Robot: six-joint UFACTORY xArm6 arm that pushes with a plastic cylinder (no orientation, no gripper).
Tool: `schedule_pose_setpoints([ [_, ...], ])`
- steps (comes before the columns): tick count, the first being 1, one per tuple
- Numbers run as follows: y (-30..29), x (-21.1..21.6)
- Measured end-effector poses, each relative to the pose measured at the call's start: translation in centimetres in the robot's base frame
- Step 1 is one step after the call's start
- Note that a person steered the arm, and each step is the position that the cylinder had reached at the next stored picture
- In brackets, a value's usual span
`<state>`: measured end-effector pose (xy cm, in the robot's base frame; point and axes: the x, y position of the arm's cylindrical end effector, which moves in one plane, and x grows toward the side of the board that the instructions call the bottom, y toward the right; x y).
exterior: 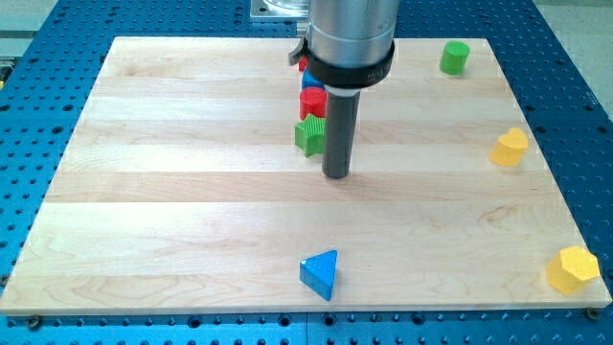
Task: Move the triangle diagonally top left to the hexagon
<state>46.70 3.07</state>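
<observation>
No fingers here, so nothing is held: my tip (335,175) stands on the desk (144,192) just beside the green star block (308,135). The blue triangle (320,274) lies well apart, near the view's bottom. It looks light, stiff and easy to slide. I would push the middle of a flat side, otherwise it may turn.

upright dark rod under grey cylinder, my tip (335,175) low at board centre

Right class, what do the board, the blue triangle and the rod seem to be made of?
Board: pale wood, visible grain and plank seams, matte.
Blue triangle: probably plastic or painted wood; flat, even colour.
Rod, ending in my tip beside the green block: dark, smooth, maybe metal or plastic.
</observation>
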Motion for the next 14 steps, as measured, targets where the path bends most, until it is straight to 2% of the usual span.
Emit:
schedule_pose_setpoints([
  [2,-9.8,6.1],
  [4,-10.9,15.0],
  [6,-9.5,15.2],
  [8,0.6,15.2],
  [10,3.0,15.1],
  [14,-1.0,12.0],
])
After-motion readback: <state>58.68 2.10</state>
